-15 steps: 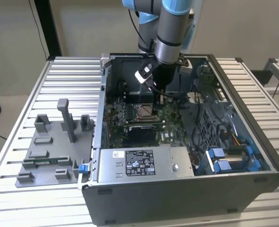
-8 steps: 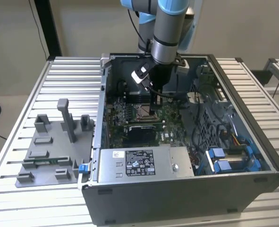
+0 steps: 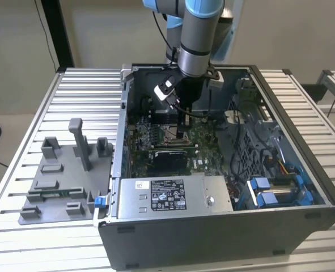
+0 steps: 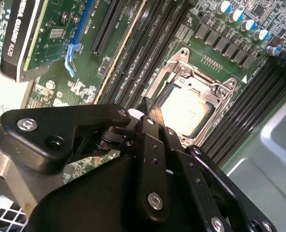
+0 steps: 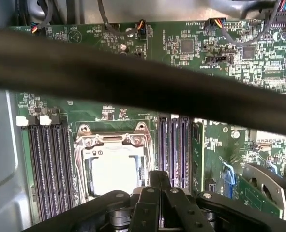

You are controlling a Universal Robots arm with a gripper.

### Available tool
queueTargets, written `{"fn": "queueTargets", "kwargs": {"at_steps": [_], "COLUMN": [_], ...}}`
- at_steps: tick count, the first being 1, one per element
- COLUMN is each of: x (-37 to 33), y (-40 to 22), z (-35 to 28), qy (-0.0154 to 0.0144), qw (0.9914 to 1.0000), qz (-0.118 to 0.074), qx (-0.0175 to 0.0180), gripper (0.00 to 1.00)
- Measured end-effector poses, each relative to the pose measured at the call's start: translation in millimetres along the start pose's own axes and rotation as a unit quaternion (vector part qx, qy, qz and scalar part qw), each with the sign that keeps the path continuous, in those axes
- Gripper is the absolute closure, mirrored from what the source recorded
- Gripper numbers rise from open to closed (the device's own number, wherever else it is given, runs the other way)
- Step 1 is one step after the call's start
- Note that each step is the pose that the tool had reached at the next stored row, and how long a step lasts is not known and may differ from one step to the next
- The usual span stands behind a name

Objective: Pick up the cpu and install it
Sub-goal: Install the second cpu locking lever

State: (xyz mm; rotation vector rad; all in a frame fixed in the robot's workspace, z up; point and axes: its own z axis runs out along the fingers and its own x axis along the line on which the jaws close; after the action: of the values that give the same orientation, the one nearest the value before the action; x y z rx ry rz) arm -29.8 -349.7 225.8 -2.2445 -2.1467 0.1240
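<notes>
Silver-grey and flat, the cpu (image 4: 185, 110) lies seated in the metal-framed socket (image 4: 225, 89) on the green motherboard (image 5: 191, 53), with nothing gripping it. Both wrist views show its pale square top (image 5: 114, 169) between rows of dark memory slots (image 5: 48, 159). The black gripper (image 4: 151, 110) hangs just above the socket's edge, its fingers drawn together and empty. From the exterior view, the arm (image 3: 194, 54) reaches down into the open computer case (image 3: 224, 232), and a grey plastic fixture tray (image 3: 62, 181) sits on the slatted table (image 3: 20, 119) beside the case.
</notes>
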Motion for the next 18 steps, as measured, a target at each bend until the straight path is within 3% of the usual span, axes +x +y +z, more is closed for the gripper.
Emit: {"fn": "queueTargets", "kwargs": {"at_steps": [5,10,18], "x": [1.0,2.7,4.2], "y": [0.0,-0.9,-7.2], "z": [1.3,3.3,5.5], "qy": [0.0011,0.0044,0.0097], "qw": [0.99998,0.99992,0.99986], "qz": [0.000,0.000,0.000], "qx": [-0.0056,-0.0118,-0.0137], "gripper": [1.00,1.00,1.00]}}
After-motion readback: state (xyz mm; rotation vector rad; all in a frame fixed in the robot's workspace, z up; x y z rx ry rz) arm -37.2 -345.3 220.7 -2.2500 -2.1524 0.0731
